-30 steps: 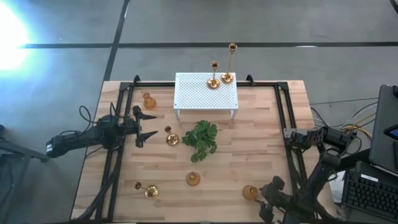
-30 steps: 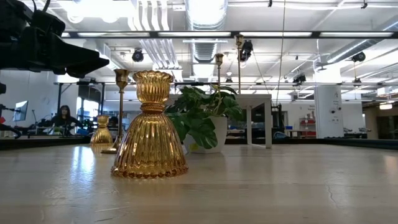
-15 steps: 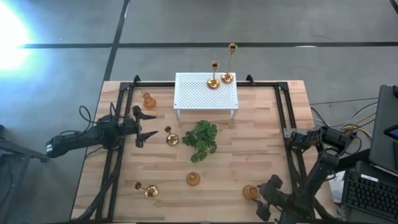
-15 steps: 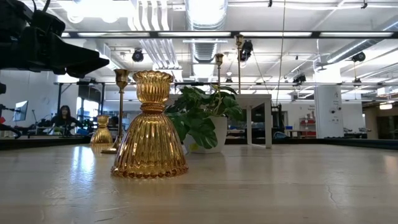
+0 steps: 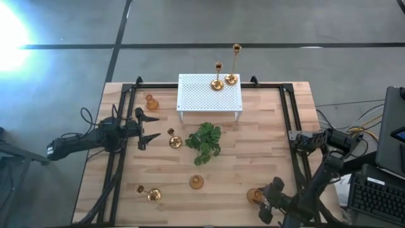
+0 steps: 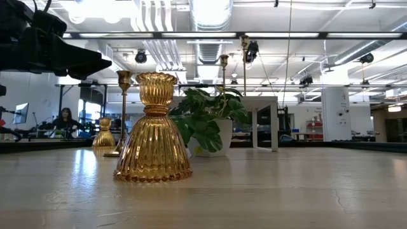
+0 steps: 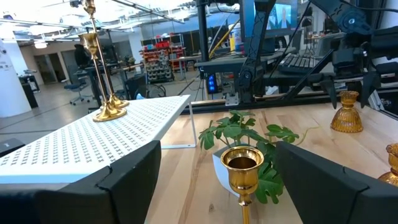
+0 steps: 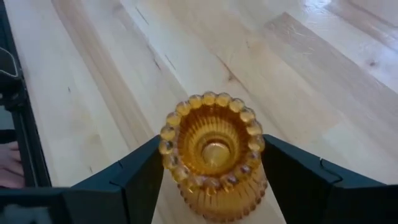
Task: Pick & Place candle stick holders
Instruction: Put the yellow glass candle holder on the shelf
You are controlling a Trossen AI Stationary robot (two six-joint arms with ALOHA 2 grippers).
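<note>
Two tall thin gold holders [image 5: 231,78] [image 5: 218,83] stand on the white perforated stand [image 5: 202,95]. A short-stemmed holder [image 5: 174,140] stands by the plant, and its cup [image 7: 242,164] shows ahead, between my left gripper's [image 5: 152,130] open fingers. Another stemmed holder [image 5: 147,192] stands at the near left. Squat holders stand at the far left [image 5: 151,101] and near the middle [image 5: 197,182]. My right gripper [image 5: 268,201] is open, with a finger on either side of a third squat amber holder [image 8: 214,152] at the near right. My right gripper's fingers [image 8: 140,177] stand close on both sides of the squat holder's beaded top rim [image 8: 171,124], coming from the table's right. I cannot tell whether they touch it. The holder stands upright, with its base on the table.
A green leafy plant [image 5: 204,142] in a white pot stands mid-table, between the stand and the near holders. Black rails run along the table's left [image 5: 117,158] and right [image 5: 294,145] sides. A person sits far off in the room behind [image 6: 64,121].
My right gripper has moved a little toward the table's left edge, closing in on the squat holder at the near right. The holder has stayed where it was.
</note>
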